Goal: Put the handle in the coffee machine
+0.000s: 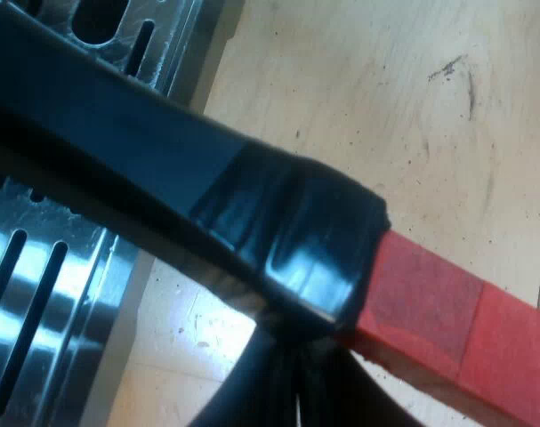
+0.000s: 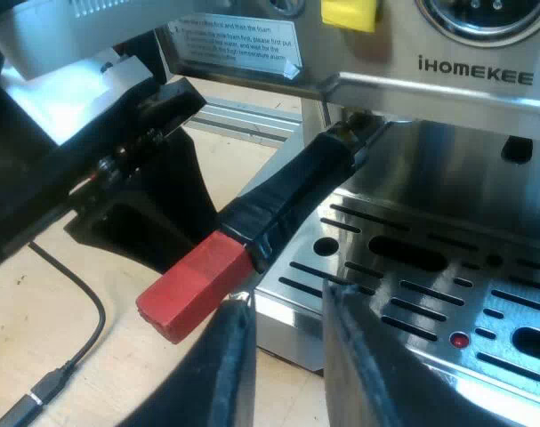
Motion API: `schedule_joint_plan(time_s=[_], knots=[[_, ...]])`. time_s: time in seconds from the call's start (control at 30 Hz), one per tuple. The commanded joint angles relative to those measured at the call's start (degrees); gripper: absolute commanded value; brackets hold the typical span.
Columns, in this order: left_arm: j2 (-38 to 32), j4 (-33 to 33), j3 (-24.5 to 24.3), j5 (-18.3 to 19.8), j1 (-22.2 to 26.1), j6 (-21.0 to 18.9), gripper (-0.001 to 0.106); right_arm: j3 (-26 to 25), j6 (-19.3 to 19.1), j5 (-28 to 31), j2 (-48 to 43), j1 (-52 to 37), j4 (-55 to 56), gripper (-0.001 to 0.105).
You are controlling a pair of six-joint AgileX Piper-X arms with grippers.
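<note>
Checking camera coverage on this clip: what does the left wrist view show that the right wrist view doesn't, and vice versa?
The left wrist view adds dark scuffs on the wooden table and a close look at the black wrap on the handle beside its red end. The right wrist view adds the machine's front with iHOMEKEE lettering, a yellow tag, the handle's far end up at that front, and the open right tool near the red end. Shared: handle, slotted tray, table.

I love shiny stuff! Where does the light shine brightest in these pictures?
Left wrist view: white glare streaks the handle's black wrap and the tray's metal. Right wrist view: the machine's steel front gleams softly, and the tray mirrors light between its slots.
</note>
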Motion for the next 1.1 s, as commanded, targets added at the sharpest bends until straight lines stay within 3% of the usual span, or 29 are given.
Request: schedule_joint_plan(time_s=[0.03,0.27,0.5,0.7,0.83,1.1], knots=[[-1.10,-2.67,-1.59,4.31,-4.90,-0.16,0.001,-0.26,-0.18,0.39,-0.39,-0.09,-0.14,0.023],[-1.28,-3.04,2.75,2.37,-1.60,-0.16,0.001,-0.26,-0.18,0.39,-0.39,-0.09,-0.14,0.023],[-3.02,-3.43,3.42,0.40,1.79,-0.16,0.001,-0.26,-0.18,0.39,-0.39,-0.09,-0.14,0.023],[-4.47,-1.26,3.42,-0.37,1.99,-0.43,0.000,-0.26,-0.18,0.39,-0.39,-0.09,-0.14,0.023],[-5.29,-1.66,3.42,-3.14,1.99,-1.89,0.000,-0.26,-0.18,0.39,-0.39,-0.09,-0.14,0.023],[-8.10,-1.75,4.66,-2.06,1.69,-3.13,0.000,-0.26,-0.18,0.39,-0.39,-0.09,-0.14,0.023]])
